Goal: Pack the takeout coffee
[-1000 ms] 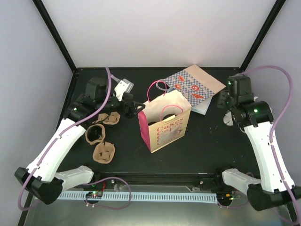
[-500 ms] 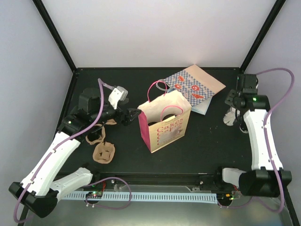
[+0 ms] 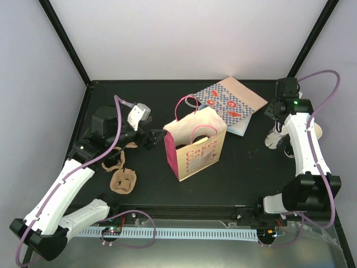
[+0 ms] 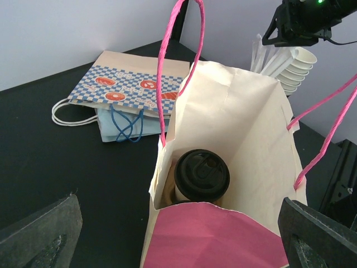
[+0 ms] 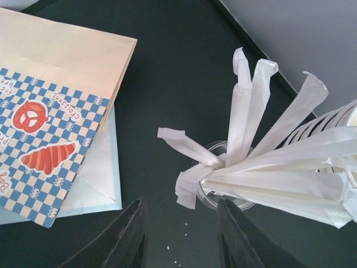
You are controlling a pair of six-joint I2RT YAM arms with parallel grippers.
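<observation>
From above, the left gripper (image 3: 155,137) is spread wide just beside the upright pink bag (image 3: 192,159); its wrist view shows the takeout coffee (image 4: 201,174), black-lidded, standing inside that bag. In the right wrist view the right gripper (image 5: 181,206) stands parted, empty, above wrapped straws (image 5: 262,167).

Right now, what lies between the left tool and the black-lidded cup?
Only the pink bag's near wall, seen in the left wrist view; the black-lidded cup sits inside the bag, the open left tool outside it.
</observation>
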